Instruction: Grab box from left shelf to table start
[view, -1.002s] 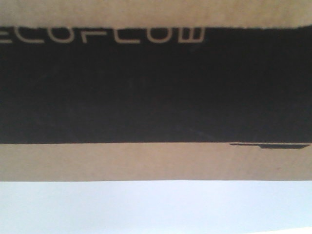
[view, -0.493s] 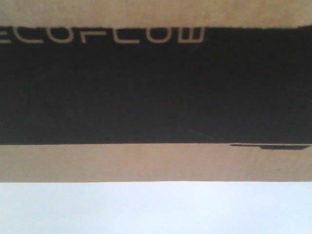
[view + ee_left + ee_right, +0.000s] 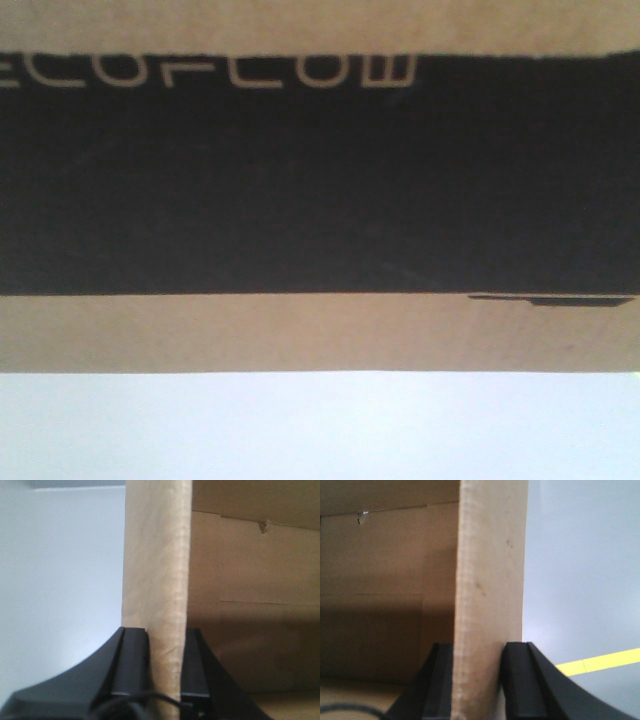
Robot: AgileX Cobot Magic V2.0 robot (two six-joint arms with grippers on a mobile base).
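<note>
Firmly pinching with the left gripper (image 3: pixel 164 637) across an upright cardboard wall of the box (image 3: pixel 156 565), one black finger (image 3: pixel 132 655) outside and its partner inside the open cavity, both flat against the board. Likewise with the right gripper (image 3: pixel 479 650), closed over the opposite wall, a pad on each face. Gripped at two facing walls, most likely, to share the weight of so wide a load and to check any swing or twist, far too broad for one pair of pads to span. Taken by the rim and not the base, probably for want of a handle and for a clean release straight upward. Just past the fingers, only plain brown inner panels, with a small torn notch (image 3: pixel 262 526) near a flap seam in the left wrist view. Further out, in the front view, nearly all black printed panel (image 3: pixel 320 180) with pale ECOFLOW lettering (image 3: pixel 250 72), a brown band beneath, and the lower edge level against the pale floor (image 3: pixel 320 430). Held up in the air over that floor. No shelf in sight. Beyond the right-hand wall, pale ground crossed by a yellow stripe (image 3: pixel 600 662). Best not released before the weight is truly on the table, for fear of a drop or tilt.
</note>
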